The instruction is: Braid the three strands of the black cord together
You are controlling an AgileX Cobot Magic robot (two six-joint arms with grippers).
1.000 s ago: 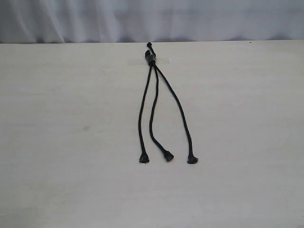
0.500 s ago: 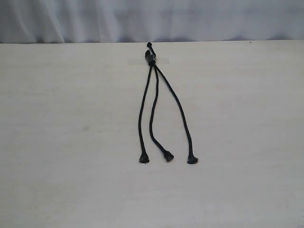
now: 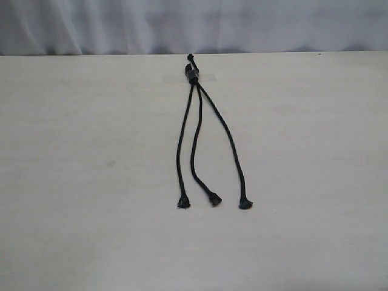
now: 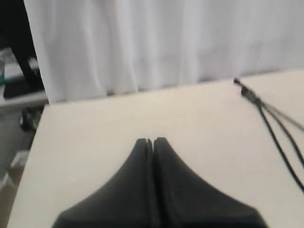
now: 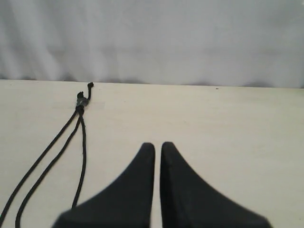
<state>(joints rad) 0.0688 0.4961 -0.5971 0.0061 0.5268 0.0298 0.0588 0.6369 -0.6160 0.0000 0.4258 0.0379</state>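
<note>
1. We are looking at the black cord (image 3: pixel 199 130) lying flat on the pale table (image 3: pixel 91 182), near the middle of the scene and slightly toward the far edge.
2. Its knot (image 3: pixel 193 75) is sitting at the far end, close to the white curtain (image 3: pixel 273 24), under what looks like a strip of clear tape (image 3: pixel 208 77).
3. The three strands (image 3: pixel 200 112) are fanning out from the knot toward the near side, unbraided and not crossing one another.
4. The left strand (image 3: pixel 179 145) is running almost straight. The middle strand (image 3: pixel 193 154) is bending right near its tip. The right strand (image 3: pixel 231 145) is angling furthest to the right.
5. Each strand is ending in a small frayed knob (image 3: pixel 245 205), and the three ends are lying apart in a rough row.
6. The left gripper (image 4: pixel 149 141) is hovering over bare table to the left of the cord, its fingers pressed together and gripping nothing.
7. The right gripper (image 5: pixel 157 145) is hovering to the right of the cord, its fingers drawn together with only a hairline slit between them, also gripping nothing.
8. Neither gripper is touching the cord.
</note>
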